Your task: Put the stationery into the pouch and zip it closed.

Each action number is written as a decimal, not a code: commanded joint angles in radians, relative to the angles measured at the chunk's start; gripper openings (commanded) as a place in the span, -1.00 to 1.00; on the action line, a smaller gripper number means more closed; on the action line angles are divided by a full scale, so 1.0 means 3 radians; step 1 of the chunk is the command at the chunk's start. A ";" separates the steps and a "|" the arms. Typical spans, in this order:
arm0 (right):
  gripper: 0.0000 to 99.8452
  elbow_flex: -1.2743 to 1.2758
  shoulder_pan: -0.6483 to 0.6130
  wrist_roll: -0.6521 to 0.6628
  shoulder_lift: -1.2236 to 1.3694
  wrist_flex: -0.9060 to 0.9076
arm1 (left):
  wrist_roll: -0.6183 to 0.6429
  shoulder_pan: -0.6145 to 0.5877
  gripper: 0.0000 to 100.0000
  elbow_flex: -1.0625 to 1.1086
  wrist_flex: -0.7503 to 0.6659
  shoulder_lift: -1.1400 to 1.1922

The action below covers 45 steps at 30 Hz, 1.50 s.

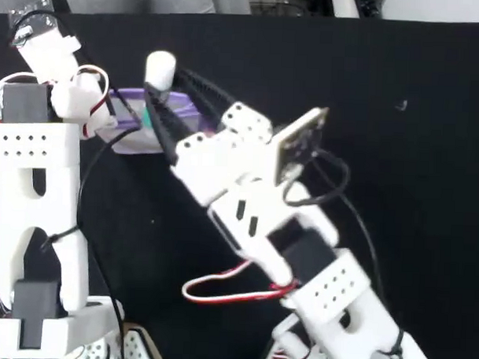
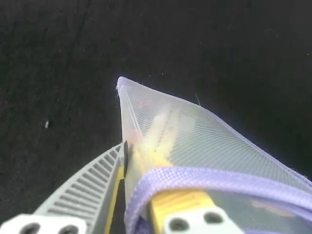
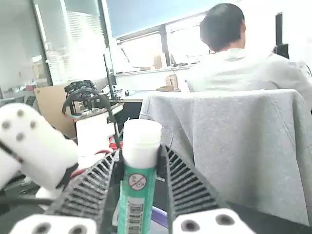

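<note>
The right gripper (image 3: 140, 152) is clamped on a green glue stick (image 3: 141, 131) with a white cap, which pokes out past the ribbed black fingers (image 3: 92, 190). In the high view the stick crosses the pouch's purple rim; how far inside it reaches, I cannot tell. The left gripper (image 2: 130, 158) is shut on the purple-trimmed edge of the translucent mesh pouch (image 2: 195, 141), which stretches out over the black table (image 1: 398, 153).
</note>
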 commanded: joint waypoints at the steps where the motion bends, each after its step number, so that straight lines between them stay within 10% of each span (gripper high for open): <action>1: -0.98 0.0156 -0.0051 0.0123 0.0018 -0.0481 | 0.0164 0.0043 -0.94 -0.0028 -0.0015 -0.0056; 26: -0.98 0.0478 0.0118 0.1279 0.1138 -0.1877 | 0.0189 0.0013 -0.94 -0.0043 0.0010 -0.0056; 37: -0.46 0.0448 0.0061 0.1289 0.0872 -0.1274 | 0.0189 0.0008 -0.94 -0.0028 -0.0015 -0.0056; 45: -0.48 0.0008 0.0041 0.1274 0.0079 0.0041 | 0.0189 0.0008 -0.94 -0.0028 -0.0015 -0.0051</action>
